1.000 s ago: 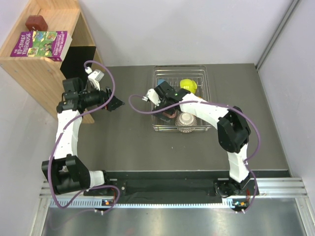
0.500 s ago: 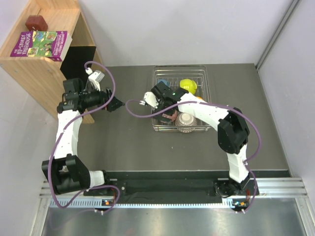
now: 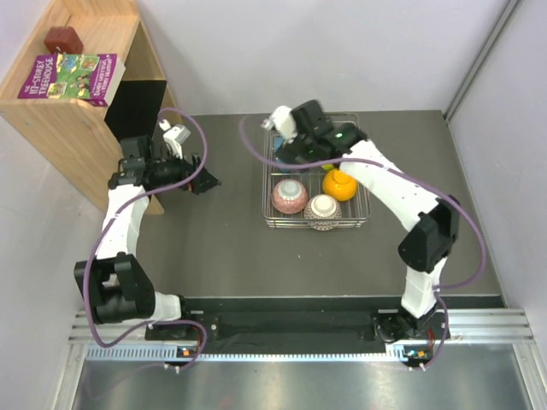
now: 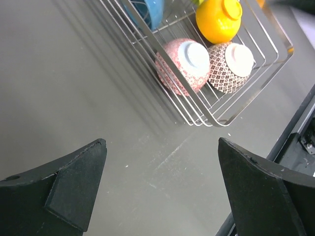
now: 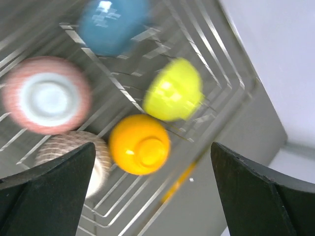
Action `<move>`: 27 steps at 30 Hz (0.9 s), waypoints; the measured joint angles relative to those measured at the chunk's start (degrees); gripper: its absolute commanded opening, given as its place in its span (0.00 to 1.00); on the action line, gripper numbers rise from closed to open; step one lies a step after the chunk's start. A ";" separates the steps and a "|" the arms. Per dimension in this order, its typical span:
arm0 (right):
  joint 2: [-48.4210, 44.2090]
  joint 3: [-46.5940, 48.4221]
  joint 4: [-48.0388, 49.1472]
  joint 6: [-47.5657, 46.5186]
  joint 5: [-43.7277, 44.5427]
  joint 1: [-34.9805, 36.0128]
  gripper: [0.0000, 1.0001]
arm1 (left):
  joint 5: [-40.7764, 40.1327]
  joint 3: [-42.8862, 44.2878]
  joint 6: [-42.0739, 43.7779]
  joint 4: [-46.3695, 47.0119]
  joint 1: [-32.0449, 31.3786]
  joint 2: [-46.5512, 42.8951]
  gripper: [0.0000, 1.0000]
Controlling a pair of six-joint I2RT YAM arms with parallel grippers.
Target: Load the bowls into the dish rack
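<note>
The silver wire dish rack (image 3: 363,213) stands at mid-table. Upside down in its near half lie the pinkish-red bowl (image 3: 290,196), the white brown-lattice bowl (image 3: 323,207) and the orange bowl (image 3: 339,183). In the right wrist view the blue bowl (image 5: 110,24) and the yellow-green bowl (image 5: 172,91) show among the prongs in the far half. My right gripper (image 5: 152,145) hangs open above the rack's back part, holding nothing. My left gripper (image 3: 205,181) is open and empty over bare table left of the rack (image 4: 197,110).
A wooden shelf (image 3: 77,111) stands at the back left with a purple book (image 3: 73,75) and a red-brown block (image 3: 63,38) on top. A black panel (image 3: 137,102) leans beside it. A metal rail (image 3: 299,329) runs along the near edge.
My right arm has lifted from the rack's front left corner and swung to its back, uncovering the pinkish-red bowl that now rests in the rack. The left arm shifted slightly right.
</note>
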 measured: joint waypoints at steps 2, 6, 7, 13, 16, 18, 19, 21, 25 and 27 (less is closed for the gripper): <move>-1.81 -0.02 0.24 2.03 0.17 -3.96 0.99 | -0.98 0.00 -0.04 0.48 -1.84 0.63 0.99; -4.22 -1.03 0.98 6.47 -0.31 -12.63 1.00 | -2.86 0.48 -0.48 1.31 -6.95 2.49 0.99; -4.90 -1.88 1.09 7.45 -0.59 -14.53 1.00 | -3.10 0.92 -0.72 1.38 -8.17 3.17 0.99; -10.16 -11.39 1.22 10.56 -5.09 -22.58 1.00 | -3.72 3.34 -1.81 2.10 -11.76 5.75 0.99; -15.23 -18.01 0.44 10.73 -10.93 -25.77 1.00 | -4.46 3.30 -1.68 2.08 -11.61 5.40 0.99; -20.24 -22.73 0.13 10.40 -16.33 -28.33 1.00 | -5.20 2.29 -1.36 2.25 -11.13 4.02 0.99; -22.77 -24.57 0.13 10.27 -18.03 -29.46 0.99 | -5.64 1.49 -1.20 2.05 -10.78 2.82 0.99; -29.33 -28.28 -0.15 9.79 -21.57 -32.41 1.00 | -5.40 -0.37 -1.01 1.57 -8.76 -0.17 0.99; -43.36 -31.98 -0.04 8.85 -25.22 -36.06 0.99 | -3.17 -2.84 -0.33 0.35 1.14 -5.77 0.99; -47.54 -32.85 0.17 8.50 -25.88 -36.39 1.00 | -1.99 -3.32 0.90 -1.14 6.56 -7.52 0.99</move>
